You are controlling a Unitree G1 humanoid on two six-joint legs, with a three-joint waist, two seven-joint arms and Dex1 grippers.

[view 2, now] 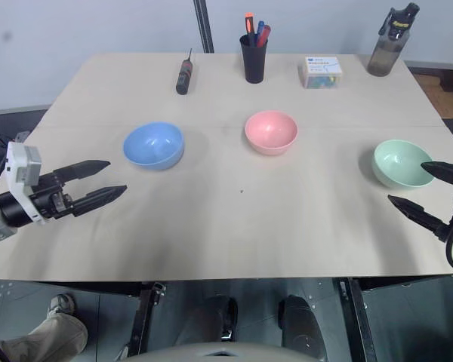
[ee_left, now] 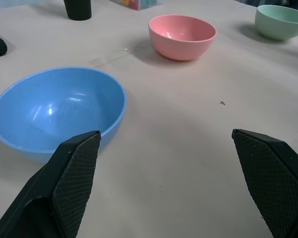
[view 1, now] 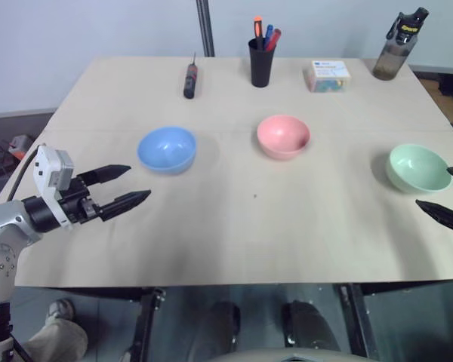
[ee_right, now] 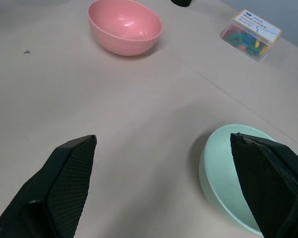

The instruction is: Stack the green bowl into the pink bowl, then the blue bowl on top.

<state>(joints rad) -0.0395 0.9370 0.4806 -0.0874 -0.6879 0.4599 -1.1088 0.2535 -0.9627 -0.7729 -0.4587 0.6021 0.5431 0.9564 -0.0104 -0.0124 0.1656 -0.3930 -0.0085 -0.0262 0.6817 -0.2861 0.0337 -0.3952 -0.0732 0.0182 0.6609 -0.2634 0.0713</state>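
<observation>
**Three bowls apart, both end effectors empty**

The blue bowl [view 1: 167,149], pink bowl [view 1: 283,136] and green bowl [view 1: 417,167] are sitting upright in a row across the tabletop [view 1: 234,234], left to right, well apart. The left end effector [view 1: 125,187] is hovering near the blue bowl, fingers spread, gripping nothing. The right end effector [view 2: 417,188] is gaping just beside the green bowl, seemingly not touching it.

Clear box lid [ee_right: 257,29]: white label with a blue mark and a thin line of print, too small to read.
Bottle: "Sports" in yellow near the top. Bowls, pen cup [view 1: 260,63], screwdriver [view 1: 189,79]: no readable text, brand or number.
</observation>
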